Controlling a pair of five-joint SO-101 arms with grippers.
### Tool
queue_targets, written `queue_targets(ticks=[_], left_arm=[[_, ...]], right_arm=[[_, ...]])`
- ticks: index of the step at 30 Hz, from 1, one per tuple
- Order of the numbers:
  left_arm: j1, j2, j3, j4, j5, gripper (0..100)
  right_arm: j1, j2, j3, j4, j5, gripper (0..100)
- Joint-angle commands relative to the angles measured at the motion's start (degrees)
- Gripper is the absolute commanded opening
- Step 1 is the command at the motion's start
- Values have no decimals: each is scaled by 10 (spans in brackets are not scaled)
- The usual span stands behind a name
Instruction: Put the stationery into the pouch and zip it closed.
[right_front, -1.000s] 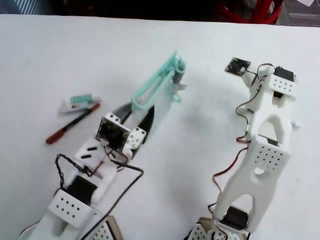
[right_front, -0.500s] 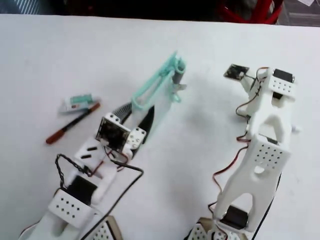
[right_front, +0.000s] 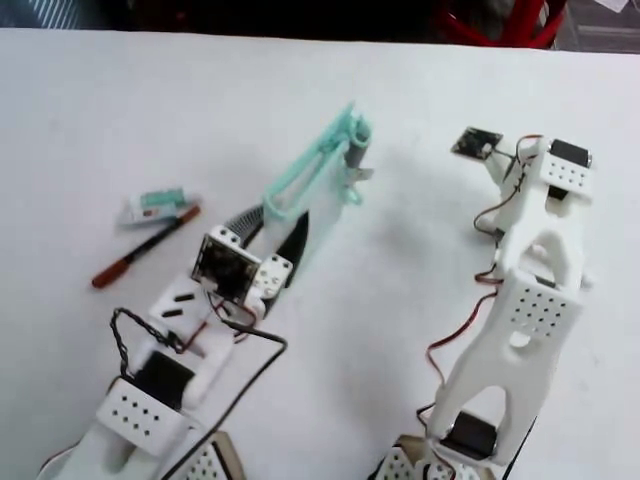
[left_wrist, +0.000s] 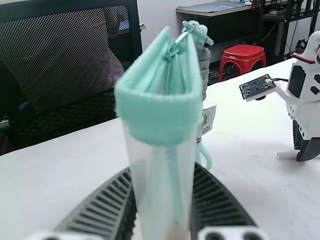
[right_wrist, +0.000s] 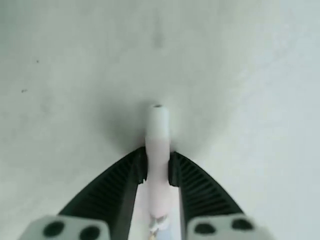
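A: Left gripper, status?

B: Closed to a narrow gap on the pouch. Both ribbed fingers press its clear sides, gripping one end. In the high view the pouch runs from the gripper toward upper centre, and its mint rim gapes open.

A: Right gripper?

B: Nearly shut, pinching a white cylinder. The cylinder's tip points sideways over the table and sticks out past the fingertips. I can't tell whether it touches the table. The right arm stands at the right of the high view, well apart from the pouch.

A: Loose stationery?

B: A red pen lies at middle left of the table. A small white-and-green item sits just above it, near the pen's upper end. Neither gripper touches them.
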Motion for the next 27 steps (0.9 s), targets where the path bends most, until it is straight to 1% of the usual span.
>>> queue_targets(ticks=[1,5,7,9,12,16,19,22,24,27], left_arm=[[-6,-3,-8,-8,0,124],[-6,-3,-8,-8,0,124],[-6,-3,-8,-8,0,124],[-6,-3,-8,-8,2,124],[-6,-3,-8,-8,4,129],[-6,-3,-8,-4,4,177],[-6,-3,-8,-4,4,172],[-6,-3,-8,-4,4,173],[-6,-3,-8,-4,4,173],[-6,-3,-8,-4,4,173]], right_arm=[[14,-53,-62,47,-58,17],[12,-162,-183,130,-167,18],[-8,-215,-236,167,-205,18],[-27,-269,-262,172,-247,18],[-60,-359,-273,172,-350,18],[-112,-471,-262,172,-506,18],[-159,-547,-233,172,-607,18],[-247,-622,-200,172,-666,18],[-339,-675,-188,172,-696,18],[-487,-733,-180,146,-713,18]])
